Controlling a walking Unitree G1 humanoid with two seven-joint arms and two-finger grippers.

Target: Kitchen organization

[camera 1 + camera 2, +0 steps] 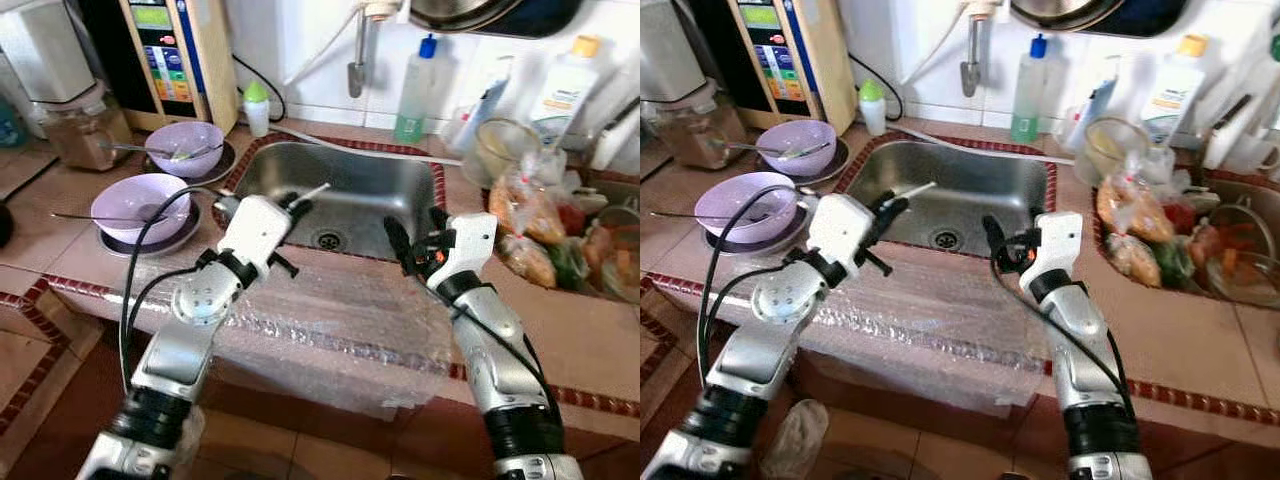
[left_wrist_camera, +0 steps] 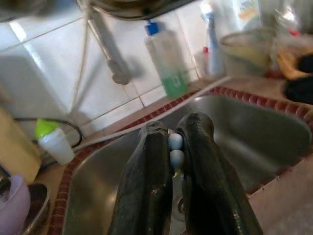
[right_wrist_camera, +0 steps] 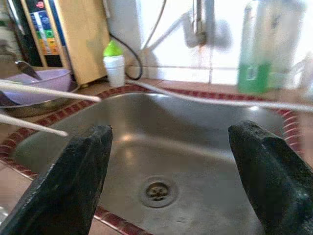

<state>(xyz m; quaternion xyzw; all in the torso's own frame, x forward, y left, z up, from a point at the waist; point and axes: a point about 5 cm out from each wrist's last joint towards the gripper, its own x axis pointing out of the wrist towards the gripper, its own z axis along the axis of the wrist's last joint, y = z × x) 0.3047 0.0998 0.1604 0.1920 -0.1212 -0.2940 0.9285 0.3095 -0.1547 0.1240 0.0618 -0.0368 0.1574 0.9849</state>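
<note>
chopsticks (image 1: 312,191) clamped between left gripper (image 1: 291,201) fingers over sink (image 1: 400,190); right gripper (image 1: 417,238) fingers spread apart, empty.

Head eyes look down; wrist cameras close, all sharing sink (image 1: 340,195).

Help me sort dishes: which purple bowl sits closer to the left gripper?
The front purple bowl, beside the left gripper; the other bowl sits farther back.

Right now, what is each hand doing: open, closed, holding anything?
Left hand: closed on a pair of white chopsticks, over the sink.
Right hand: open, holding nothing, at the sink's front edge.
</note>
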